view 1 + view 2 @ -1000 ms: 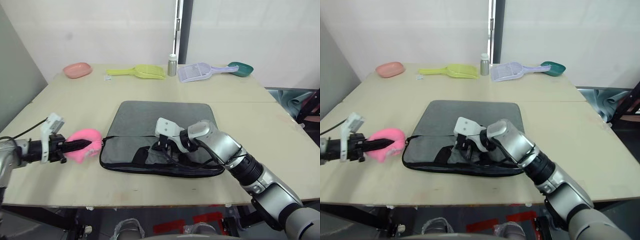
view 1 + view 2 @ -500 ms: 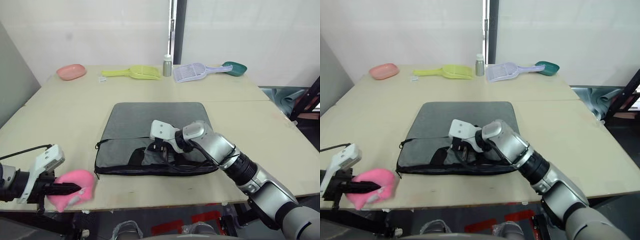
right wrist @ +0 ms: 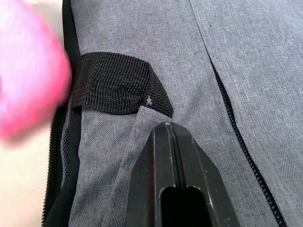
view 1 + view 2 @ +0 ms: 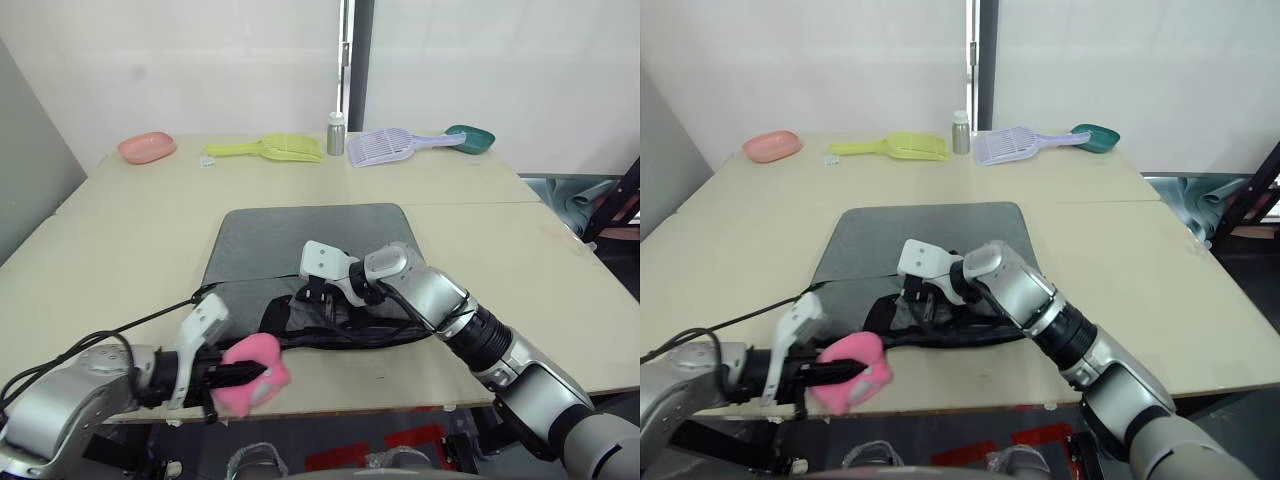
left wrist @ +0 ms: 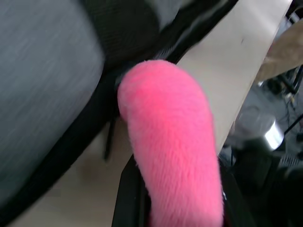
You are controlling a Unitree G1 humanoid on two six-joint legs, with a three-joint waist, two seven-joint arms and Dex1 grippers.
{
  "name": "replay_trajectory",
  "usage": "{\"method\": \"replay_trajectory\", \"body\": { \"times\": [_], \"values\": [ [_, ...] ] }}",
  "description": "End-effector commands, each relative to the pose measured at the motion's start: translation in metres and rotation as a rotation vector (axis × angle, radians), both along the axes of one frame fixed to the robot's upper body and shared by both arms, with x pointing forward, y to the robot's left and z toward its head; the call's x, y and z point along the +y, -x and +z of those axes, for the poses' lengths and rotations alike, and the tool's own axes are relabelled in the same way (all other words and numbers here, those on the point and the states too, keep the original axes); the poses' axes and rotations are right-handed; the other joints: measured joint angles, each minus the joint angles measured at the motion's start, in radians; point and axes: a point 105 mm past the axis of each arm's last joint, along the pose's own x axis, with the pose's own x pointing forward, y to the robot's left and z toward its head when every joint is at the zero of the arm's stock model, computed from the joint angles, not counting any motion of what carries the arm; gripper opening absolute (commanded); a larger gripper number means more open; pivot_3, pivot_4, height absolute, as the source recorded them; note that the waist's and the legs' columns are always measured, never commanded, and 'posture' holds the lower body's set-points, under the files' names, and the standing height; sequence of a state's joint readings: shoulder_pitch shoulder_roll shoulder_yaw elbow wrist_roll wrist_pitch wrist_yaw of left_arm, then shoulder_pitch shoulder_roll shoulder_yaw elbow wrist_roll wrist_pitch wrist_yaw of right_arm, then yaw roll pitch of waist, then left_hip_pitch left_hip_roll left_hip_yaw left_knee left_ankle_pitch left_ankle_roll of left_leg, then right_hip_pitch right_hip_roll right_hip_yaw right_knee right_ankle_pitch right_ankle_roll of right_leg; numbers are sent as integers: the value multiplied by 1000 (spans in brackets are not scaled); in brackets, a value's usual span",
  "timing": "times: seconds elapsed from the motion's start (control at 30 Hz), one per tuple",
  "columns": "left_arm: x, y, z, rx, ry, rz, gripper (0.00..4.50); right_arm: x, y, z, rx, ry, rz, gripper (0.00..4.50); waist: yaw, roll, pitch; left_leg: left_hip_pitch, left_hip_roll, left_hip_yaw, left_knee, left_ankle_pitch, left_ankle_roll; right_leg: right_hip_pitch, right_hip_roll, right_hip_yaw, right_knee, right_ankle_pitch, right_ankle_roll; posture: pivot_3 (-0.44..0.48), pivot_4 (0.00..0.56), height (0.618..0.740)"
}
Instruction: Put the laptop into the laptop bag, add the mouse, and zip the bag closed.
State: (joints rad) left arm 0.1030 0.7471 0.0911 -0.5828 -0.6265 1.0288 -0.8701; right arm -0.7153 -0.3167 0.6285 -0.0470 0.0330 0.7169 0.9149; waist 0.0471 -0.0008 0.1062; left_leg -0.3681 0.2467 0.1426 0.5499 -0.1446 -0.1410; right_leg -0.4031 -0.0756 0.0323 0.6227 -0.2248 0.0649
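The laptop bag (image 4: 310,262) lies flat in the middle of the table (image 4: 130,230), its long axis running from 9 to 3 o'clock and its two black handles (image 3: 113,91) at the near, 6 o'clock edge, where the opening faces the robot. The right gripper (image 3: 173,161) is pressed shut on a fold of the grey top panel just beside a handle; this is judged to be done so that the bag's mouth is kept raised for loading.

A pink plush toy (image 4: 252,373) is pinched in the left gripper (image 4: 245,372) at the table's near edge, at about 7 o'clock from the bag and close to its near left corner (this is most likely the mouse the task calls for). The toy is pointed toward the bag's opening, probably to be brought in or pushed aside; which cannot be told.

The laptop may be inside already, though that cannot be told.
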Motion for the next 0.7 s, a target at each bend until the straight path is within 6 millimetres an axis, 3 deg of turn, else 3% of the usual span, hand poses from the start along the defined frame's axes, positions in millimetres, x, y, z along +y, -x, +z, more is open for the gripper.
{"method": "replay_trajectory", "body": {
  "times": [0.03, 0.2, 0.3, 0.37, 0.53, 0.7],
  "values": [
    [-15, 1, 2, -18, -8, -40, 15, -21, 1, -47, 126, 153, -87, 0, -1, -1, -1, 0, 0, 0, 0, 0, 0, 0, 0, 0, 0, 0, 0, 0, 150, 740],
    [-15, 0, 3, -18, -13, -34, 15, -20, 1, -47, 126, 152, -87, 0, -4, -2, -2, 0, 0, 0, 0, 0, 0, 0, 0, 0, -2, 0, 0, 0, 150, 740],
    [-19, 14, 11, -74, -69, -178, 15, -21, -1, -46, 123, 150, -93, 0, -4, -2, -2, 0, 0, 0, 0, 0, 0, 0, 1, 0, -1, 0, 0, 0, 150, 740],
    [-27, 20, 19, -95, -15, -257, 15, -20, -2, -46, 123, 148, -91, 0, -4, -2, -2, 0, 1, 0, 0, 0, 0, 0, 1, 0, -2, 0, 1, 0, 150, 740],
    [-31, 31, 17, -57, 66, -352, 15, -18, -3, -44, 121, 145, -87, 0, -9, 1, 0, -1, 1, 1, 0, 0, 0, -1, 1, 1, -2, 0, 1, 0, 150, 740],
    [-39, 18, 9, -59, 108, -349, 15, -18, -4, -44, 122, 146, -88, 0, -7, 2, 0, -1, 1, 1, -1, 0, 0, -1, 1, 1, -3, 0, 0, 0, 150, 740]
  ]
}}
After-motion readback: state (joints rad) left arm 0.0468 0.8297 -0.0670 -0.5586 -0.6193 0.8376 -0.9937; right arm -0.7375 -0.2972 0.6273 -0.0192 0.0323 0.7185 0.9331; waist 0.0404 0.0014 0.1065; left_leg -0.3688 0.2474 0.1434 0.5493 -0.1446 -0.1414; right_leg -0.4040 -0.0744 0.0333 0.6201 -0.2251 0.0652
